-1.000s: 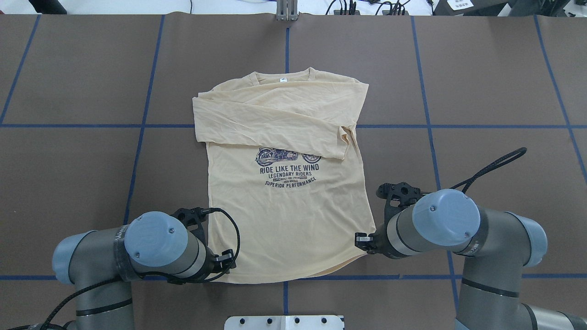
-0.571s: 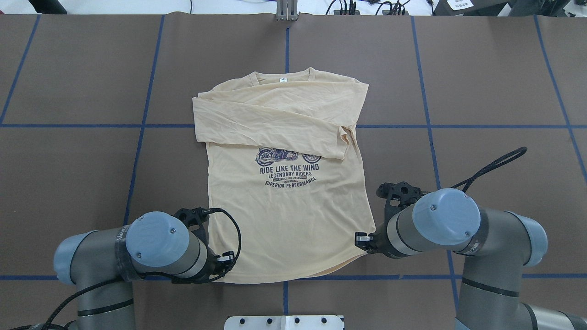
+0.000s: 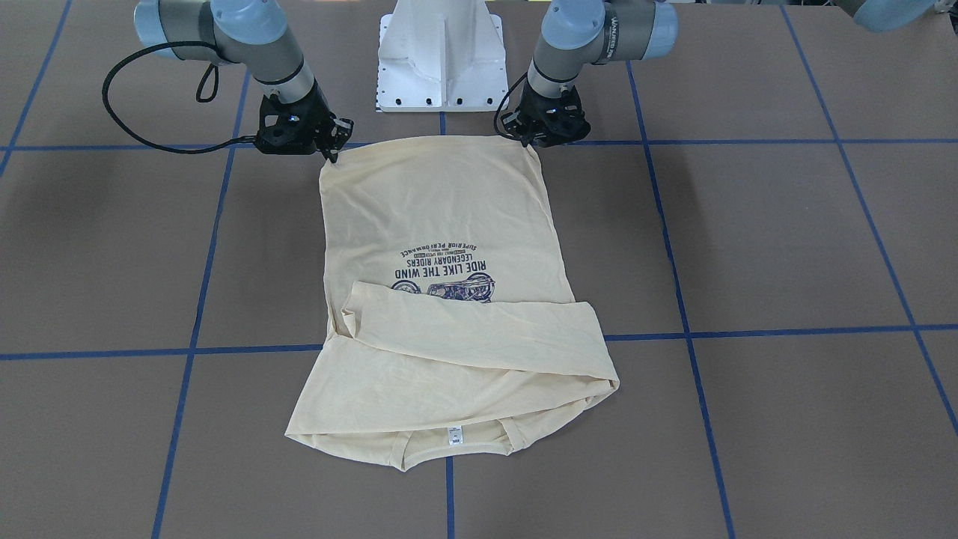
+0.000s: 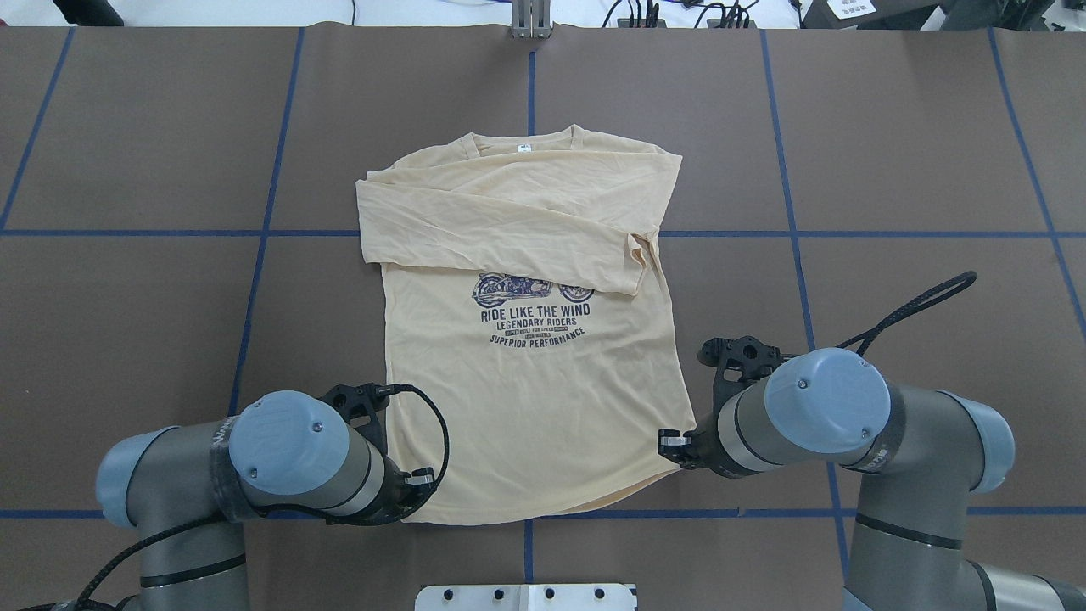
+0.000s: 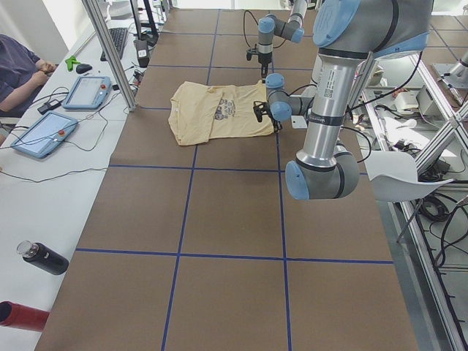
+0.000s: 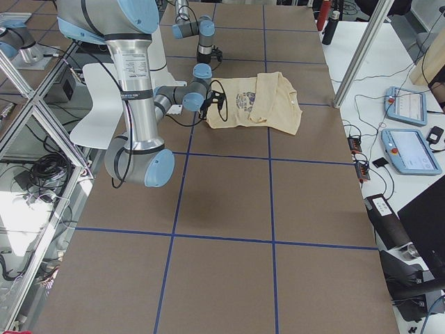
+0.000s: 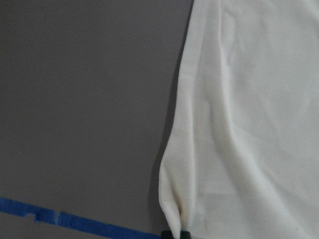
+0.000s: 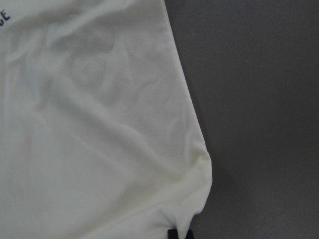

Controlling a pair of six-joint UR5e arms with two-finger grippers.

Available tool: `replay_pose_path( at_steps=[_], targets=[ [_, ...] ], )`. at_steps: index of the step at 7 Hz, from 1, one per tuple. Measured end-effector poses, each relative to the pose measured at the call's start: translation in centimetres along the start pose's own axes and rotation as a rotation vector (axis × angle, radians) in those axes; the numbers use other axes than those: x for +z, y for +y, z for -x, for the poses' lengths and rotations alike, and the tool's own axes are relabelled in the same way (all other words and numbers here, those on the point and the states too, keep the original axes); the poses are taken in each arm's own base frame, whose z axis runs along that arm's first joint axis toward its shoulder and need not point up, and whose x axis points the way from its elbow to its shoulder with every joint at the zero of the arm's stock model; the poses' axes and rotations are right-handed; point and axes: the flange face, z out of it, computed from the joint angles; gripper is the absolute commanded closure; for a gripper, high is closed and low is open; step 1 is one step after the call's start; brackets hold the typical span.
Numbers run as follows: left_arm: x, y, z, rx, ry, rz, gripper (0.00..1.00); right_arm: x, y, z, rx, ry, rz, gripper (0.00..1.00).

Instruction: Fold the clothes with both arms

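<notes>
The cream-yellow shirt [image 4: 526, 399] lies flat on the brown table, collar at the far side, with both sleeves folded across the chest above the navy print. My left gripper [image 4: 417, 485] sits at the hem's left corner. In the left wrist view the shirt [image 7: 249, 124] puckers into the left gripper [image 7: 174, 234], which is shut on the corner. My right gripper [image 4: 673, 443] is at the hem's right corner, and the cloth [image 8: 99, 124] gathers into the shut right gripper [image 8: 179, 234]. From the front, the left gripper [image 3: 533, 141] and right gripper [image 3: 330, 151] flank the hem of the shirt [image 3: 441, 217].
The white base pedestal [image 3: 441, 52] stands just behind the hem. Blue tape lines [image 4: 789, 233] cross the brown table cover. A side bench holds tablets [image 5: 88, 91] and a dark bottle [image 5: 44, 257], with a seated person [image 5: 18, 69] and a metal post [image 5: 110, 51] nearby.
The left gripper has edged slightly toward the robot at the hem corner. The right gripper and the shirt look the same.
</notes>
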Motion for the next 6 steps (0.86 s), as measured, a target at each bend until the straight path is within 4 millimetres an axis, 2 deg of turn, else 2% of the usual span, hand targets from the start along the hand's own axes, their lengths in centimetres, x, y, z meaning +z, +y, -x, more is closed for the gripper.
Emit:
replay_pose_path(
  at_steps=[2,4,6],
  targets=[
    [-2.2,0.1,0.0,0.006,0.037,-0.004,1.00,-0.6,-0.3,-0.2,0.008,-0.008,0.024,1.00],
    [-4.3,0.7,0.4,0.024,0.068,-0.002,1.00,-2.0,-0.2,-1.5,0.021,-0.018,0.073,1.00],
    [-4.5,1.7,0.6,0.044,0.072,0.014,1.00,-3.1,0.9,-2.9,0.026,-0.021,0.151,1.00]
  ],
)
